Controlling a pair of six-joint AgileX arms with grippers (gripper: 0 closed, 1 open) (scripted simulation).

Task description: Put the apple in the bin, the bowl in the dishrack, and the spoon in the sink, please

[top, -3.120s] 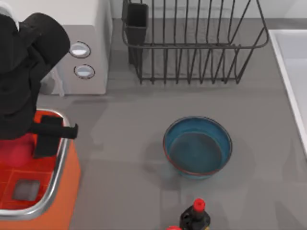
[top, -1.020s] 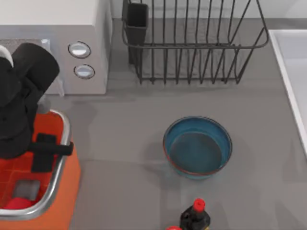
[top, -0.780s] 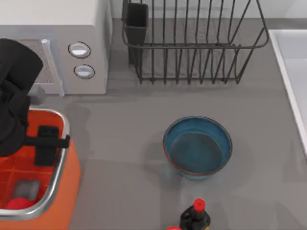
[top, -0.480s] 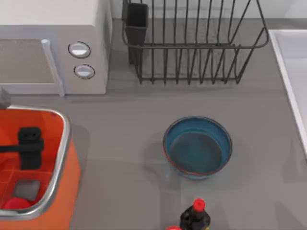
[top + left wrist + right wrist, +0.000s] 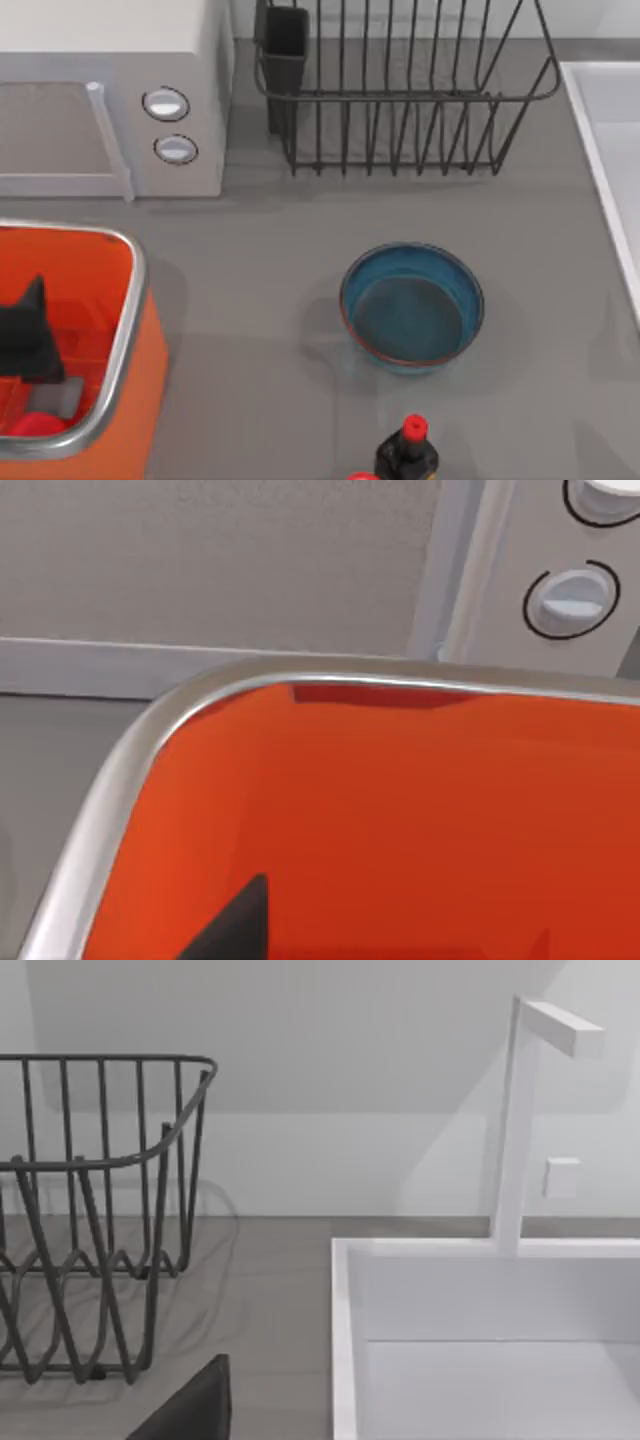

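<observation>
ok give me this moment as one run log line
apple: in bin | bowl: on table, not yet in dishrack | left claw: over bin | sink: no spoon seen

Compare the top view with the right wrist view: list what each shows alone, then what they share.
Top view alone: the bowl on the counter, the bin with the apple inside, a microwave, a bottle.
Right wrist view alone: a white faucet behind the sink.
Shared: the dishrack and the sink.
</observation>
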